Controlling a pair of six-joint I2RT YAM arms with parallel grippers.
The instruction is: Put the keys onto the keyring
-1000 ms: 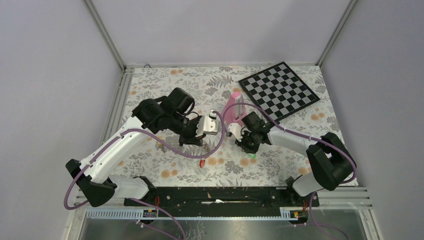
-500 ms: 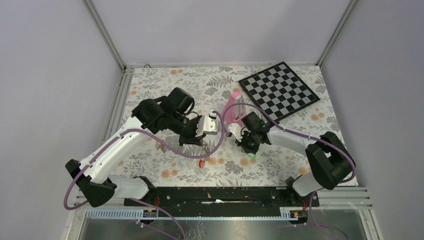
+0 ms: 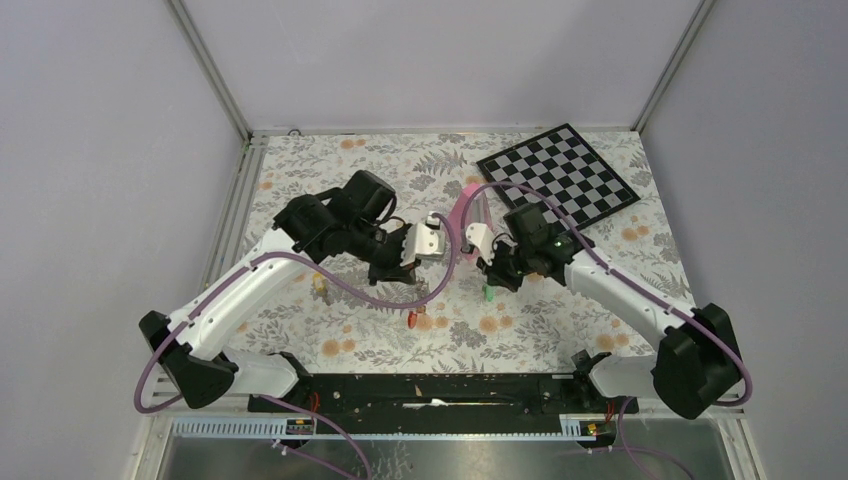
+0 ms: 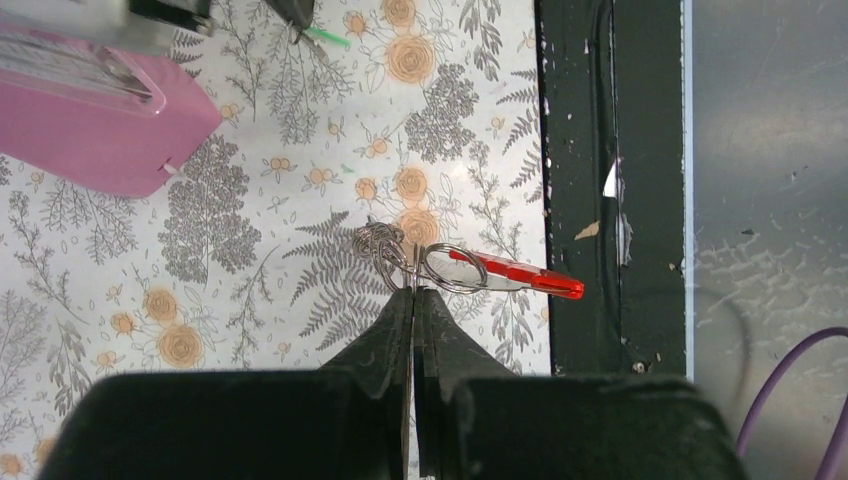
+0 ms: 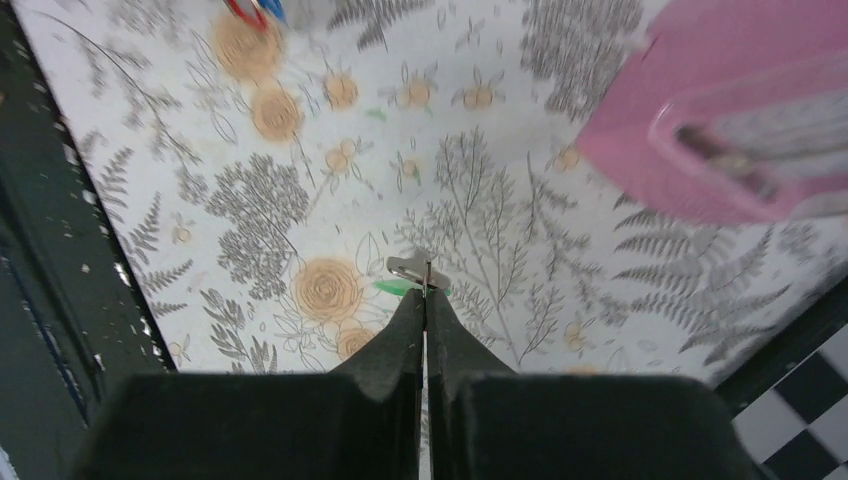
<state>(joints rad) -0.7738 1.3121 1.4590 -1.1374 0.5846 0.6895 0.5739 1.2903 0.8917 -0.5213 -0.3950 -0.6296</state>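
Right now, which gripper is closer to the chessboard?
Right. The right gripper, pinching a green-headed key, is just near-left of the chessboard; the left gripper, holding the keyring, sits farther left.

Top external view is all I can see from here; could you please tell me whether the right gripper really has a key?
Observer: Yes. The right wrist view shows the right gripper shut on a small silver key with a green end.
Operator: Thank you. And the left one?
Observer: The left gripper is shut on the keyring, pinching its wire loops.
Operator: Is anything on it already?
Observer: A red piece is joined to one of its loops.
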